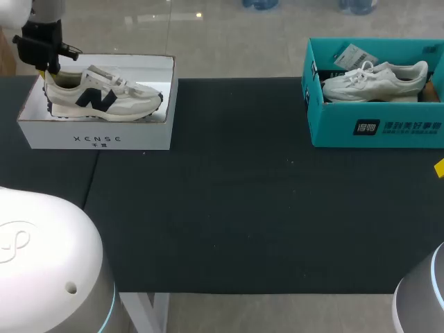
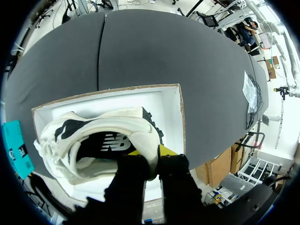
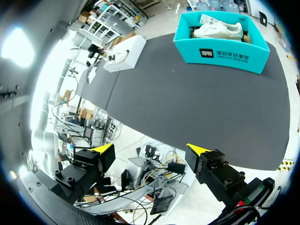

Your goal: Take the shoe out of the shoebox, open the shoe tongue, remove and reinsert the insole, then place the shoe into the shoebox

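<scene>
One shoe (image 1: 104, 94); left tool (image 2: 151, 153) clamps heel, shoebox (image 1: 97, 139) end.

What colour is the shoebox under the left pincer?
The shoebox is white outside and inside; the head view shows it best.

The shoe (image 1: 104, 94) is cream with a navy side mark, its shoebox (image 1: 97, 137) white. The second box (image 1: 378, 128) is teal and holds an off-white shoe (image 1: 378, 80); the table cover (image 1: 243, 201) is black.
</scene>
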You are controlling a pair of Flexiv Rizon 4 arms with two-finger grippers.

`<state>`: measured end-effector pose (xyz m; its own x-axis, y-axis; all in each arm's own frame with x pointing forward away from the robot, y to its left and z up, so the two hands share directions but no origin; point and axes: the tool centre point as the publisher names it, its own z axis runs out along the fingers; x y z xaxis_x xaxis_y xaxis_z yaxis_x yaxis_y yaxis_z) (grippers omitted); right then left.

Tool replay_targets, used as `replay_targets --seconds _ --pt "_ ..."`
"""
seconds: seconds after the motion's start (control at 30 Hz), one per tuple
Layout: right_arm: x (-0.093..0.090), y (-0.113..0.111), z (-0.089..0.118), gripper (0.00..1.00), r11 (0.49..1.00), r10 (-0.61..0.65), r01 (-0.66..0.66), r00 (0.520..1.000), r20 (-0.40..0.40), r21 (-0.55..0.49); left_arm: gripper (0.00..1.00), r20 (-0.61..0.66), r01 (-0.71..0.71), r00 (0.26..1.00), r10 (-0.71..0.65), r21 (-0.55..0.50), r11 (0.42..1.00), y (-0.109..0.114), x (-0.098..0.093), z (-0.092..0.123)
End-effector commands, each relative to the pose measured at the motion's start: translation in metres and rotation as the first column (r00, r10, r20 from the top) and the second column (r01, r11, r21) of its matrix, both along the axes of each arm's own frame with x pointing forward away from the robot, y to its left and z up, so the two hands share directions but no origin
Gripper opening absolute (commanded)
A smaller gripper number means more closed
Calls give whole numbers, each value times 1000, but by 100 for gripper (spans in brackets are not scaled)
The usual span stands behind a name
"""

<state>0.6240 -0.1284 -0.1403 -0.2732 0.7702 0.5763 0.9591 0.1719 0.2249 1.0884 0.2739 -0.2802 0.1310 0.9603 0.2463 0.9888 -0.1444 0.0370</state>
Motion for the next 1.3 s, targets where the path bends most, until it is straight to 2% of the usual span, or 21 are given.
replay_targets --seconds 0.03,0.47,0.83,1.17,1.23,1.3 --pt "-9 0 -2 100 999 -44 43 998 55 17 0 -3 14 1000 -14 -8 1000 2 3 -9" --pt "-9 0 -2 100 999 -44 43 998 55 17 0 3 87 996 -87 -6 996 2 -7 -34" --pt "-9 0 -2 100 999 -44 43 998 55 17 0 -11 81 997 -81 -1 997 5 -20 -60" --pt "-9 0 -2 100 999 -44 43 998 55 17 0 -8 50 999 -50 -1 999 13 -26 -68" --pt "-9 0 -2 100 999 -44 43 998 55 17 82 3 64 998 -64 5 998 14 -27 -68" --pt "-9 0 -2 100 999 -44 43 998 55 17 94 -6 56 998 -56 -4 998 15 -28 -67"
